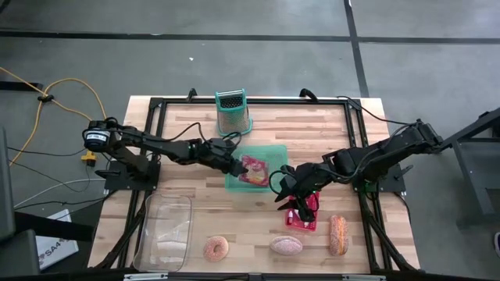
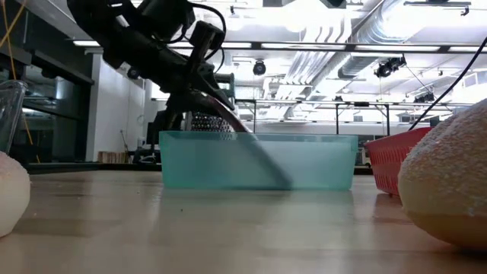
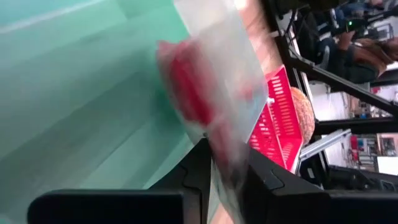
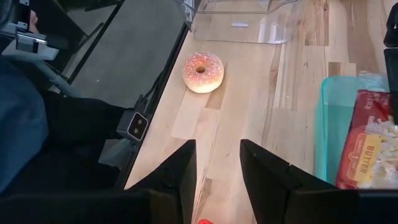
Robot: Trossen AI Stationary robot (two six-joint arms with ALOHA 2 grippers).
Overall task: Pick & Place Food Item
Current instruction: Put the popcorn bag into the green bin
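The teal bin [image 1: 262, 150] near the middle of the table serves as the reference point. The left gripper [image 1: 234, 165] hangs over the bin's near-left part, its fingers [image 3: 198, 171] pressed together on the edge of a clear food packet [image 1: 255, 169] with red and yellow printing. In the left wrist view the packet [image 3: 214, 93] runs from between the pads out over the bin's teal floor [image 3: 74, 106]. In the right wrist view the same packet [image 4: 368, 149] shows the word "BUTTER" and lies within the bin's rim [image 4: 321, 134]. Whether the packet rests on the bin floor or hangs just above it cannot be told.

The right gripper [image 1: 281, 187] sits just off the bin's right front corner, near the red basket, with a narrow gap between its fingers [image 4: 180, 168] and nothing in that gap.

A red basket [image 1: 303, 215] lies just in front of the bin's right corner, partly under the right arm. Farther toward the front edge from the bin lie a sprinkled ring doughnut [image 1: 216, 249], a pink-topped bun [image 1: 286, 245] and a long glazed pastry [image 1: 337, 234]. A clear plastic container [image 1: 166, 232] stands to the bin's front left. A metal grater with a teal frame [image 1: 232, 113] stands just behind the bin.
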